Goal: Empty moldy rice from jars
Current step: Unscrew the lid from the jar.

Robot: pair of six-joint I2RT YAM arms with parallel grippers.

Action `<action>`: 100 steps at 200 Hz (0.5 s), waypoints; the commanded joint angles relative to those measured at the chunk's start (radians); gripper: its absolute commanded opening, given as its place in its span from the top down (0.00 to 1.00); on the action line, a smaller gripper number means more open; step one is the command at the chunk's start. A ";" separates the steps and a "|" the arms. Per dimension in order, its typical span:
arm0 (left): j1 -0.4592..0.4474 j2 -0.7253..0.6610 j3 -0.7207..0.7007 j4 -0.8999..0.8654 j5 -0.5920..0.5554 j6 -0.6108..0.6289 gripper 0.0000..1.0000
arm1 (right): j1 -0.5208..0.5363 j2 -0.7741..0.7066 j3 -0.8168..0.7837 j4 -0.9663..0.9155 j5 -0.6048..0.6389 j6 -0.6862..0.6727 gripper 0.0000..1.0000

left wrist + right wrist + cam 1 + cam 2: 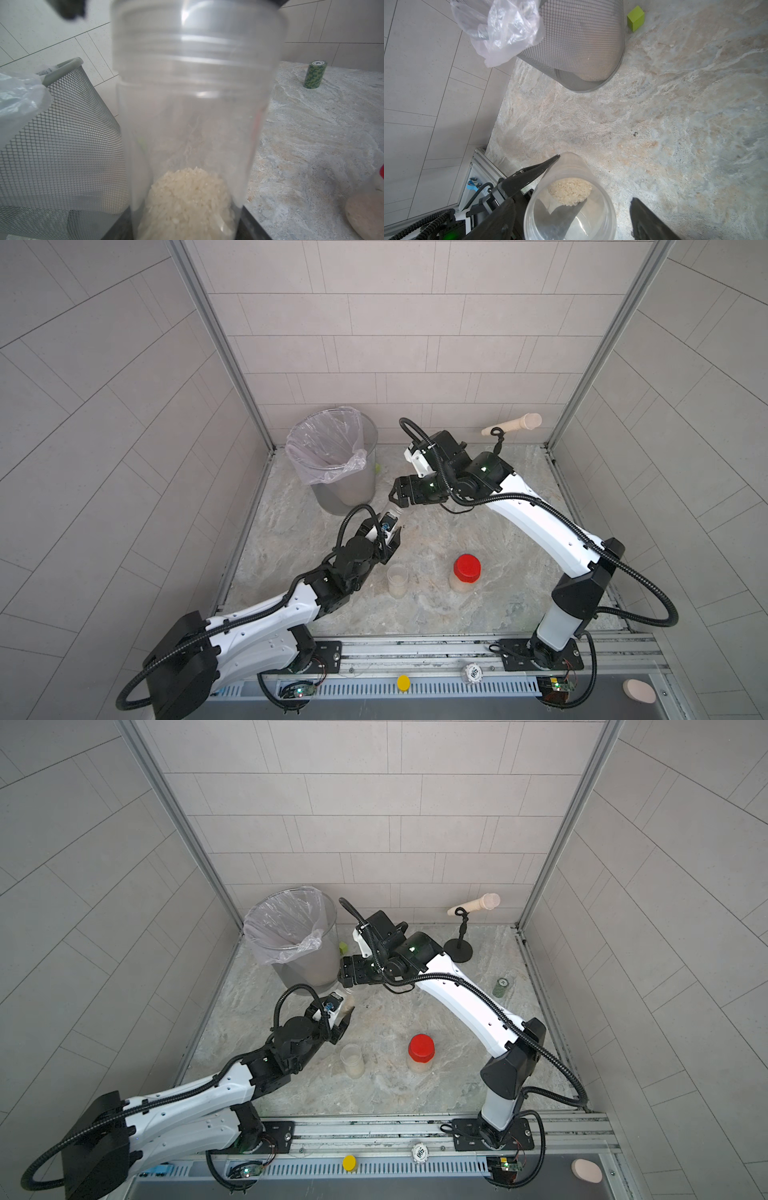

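Clamped in the left gripper (390, 533), the small clear cylindrical jar (193, 104) is pointed top-first between the parted jaws of the right gripper (395, 498).

Pale rice (187, 199), red-lidded jar (466, 568), grey mesh bin (581, 41), green patterned cylinder (313, 74), lime block (635, 18)

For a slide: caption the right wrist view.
Left gripper holds a jar of rice near the bin, right gripper open around its near end.

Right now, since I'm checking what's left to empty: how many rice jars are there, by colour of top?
Red-lidded jar: 1
Clear jars: 2
Total: 3
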 commanded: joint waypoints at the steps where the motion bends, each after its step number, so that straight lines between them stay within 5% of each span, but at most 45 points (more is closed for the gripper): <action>1: 0.002 -0.020 -0.001 0.062 -0.016 0.006 0.93 | 0.002 0.011 -0.016 -0.021 -0.006 0.013 0.13; 61: 0.001 -0.024 -0.010 0.064 -0.009 -0.002 0.93 | 0.002 0.015 -0.016 -0.016 -0.024 0.000 0.19; 100: 0.003 -0.033 -0.010 0.058 -0.007 -0.002 0.93 | 0.004 0.025 -0.002 -0.043 -0.036 -0.041 0.36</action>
